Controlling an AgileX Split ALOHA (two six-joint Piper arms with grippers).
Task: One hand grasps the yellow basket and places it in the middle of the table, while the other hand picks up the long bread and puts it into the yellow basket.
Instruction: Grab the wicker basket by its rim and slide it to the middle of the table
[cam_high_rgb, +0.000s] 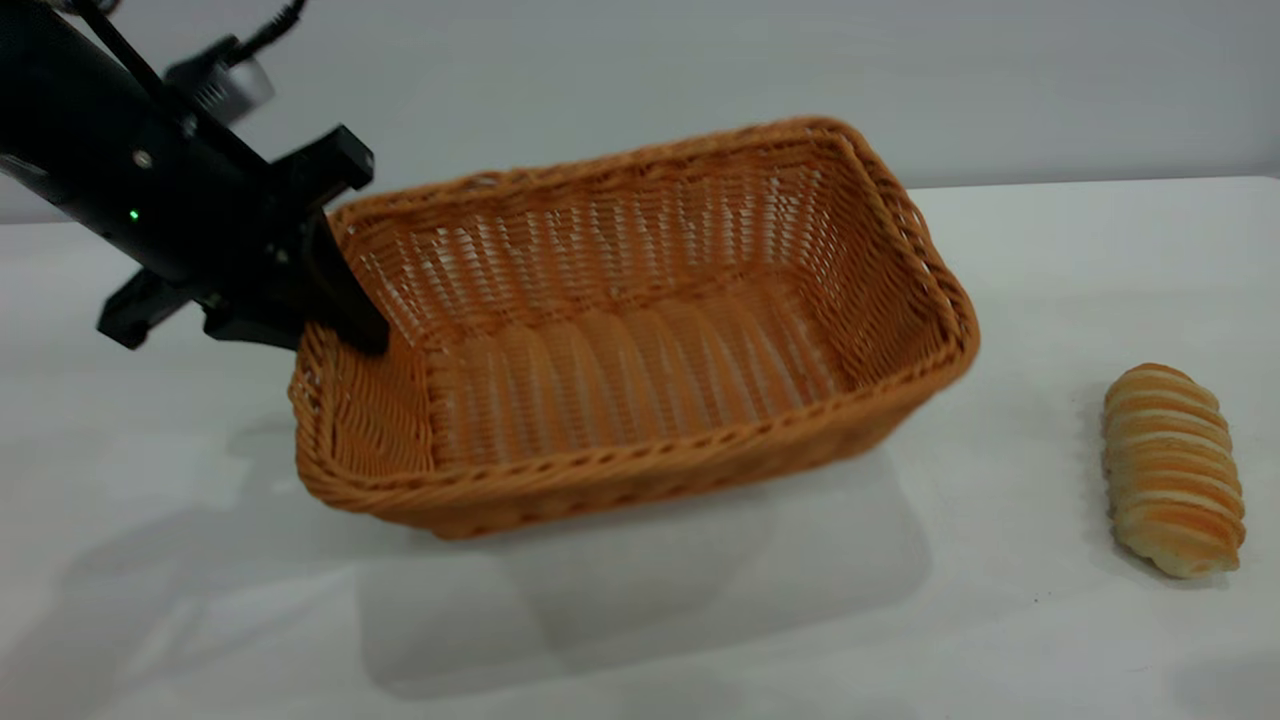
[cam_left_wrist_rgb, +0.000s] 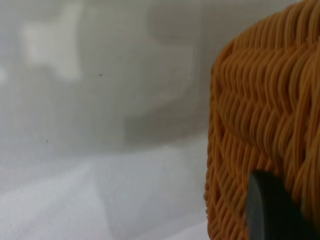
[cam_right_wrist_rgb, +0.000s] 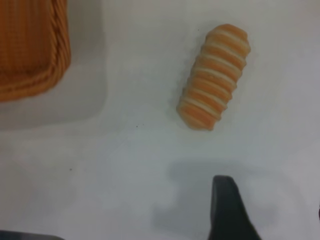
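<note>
White table (cam_high_rgb: 1050, 250): left end effector (cam_high_rgb: 335, 320) clamps yellow basket (cam_high_rgb: 640, 330) (rim).

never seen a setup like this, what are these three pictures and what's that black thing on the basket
It is a two-armed table robot. The wide picture comes from an outside camera; the other two come from cameras on each arm's wrist. The black thing is the left pincer, clamped on the rim of the yellow basket, which hangs tilted above the white table. The long bread lies on the table beside it, untouched. The right wrist camera looks down on the bread, and only one black fingertip of the right pincer shows.
</note>
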